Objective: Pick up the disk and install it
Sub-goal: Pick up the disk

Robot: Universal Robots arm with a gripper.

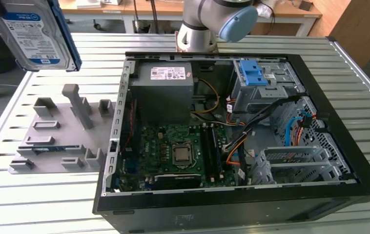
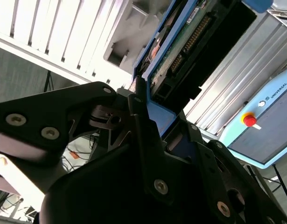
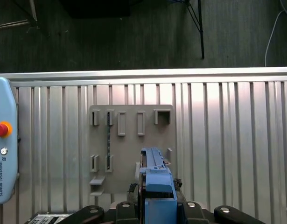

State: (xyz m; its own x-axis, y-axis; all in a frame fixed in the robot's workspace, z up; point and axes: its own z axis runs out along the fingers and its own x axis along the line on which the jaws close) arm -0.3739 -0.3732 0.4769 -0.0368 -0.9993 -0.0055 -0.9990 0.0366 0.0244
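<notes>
disk [image 1: 38, 34]: upper part cut off by the exterior view's top edge; in the first wrist view, its near end is hidden inside the tool's grip.
tool [image 3: 156, 189]: body cut off by the picture's edge.
arm [image 1: 211, 24]: cut off above its base.
computer case [image 1: 341, 195]: near side cut off by the exterior view's bottom edge.
fixture plate [image 3: 129, 140]: partly hidden behind the disk.

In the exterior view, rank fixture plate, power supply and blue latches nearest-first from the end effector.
1. Fixture plate, below the end effector holding the disk.
2. Power supply, exterior view's middle.
3. Blue latches, exterior view's right.
</notes>
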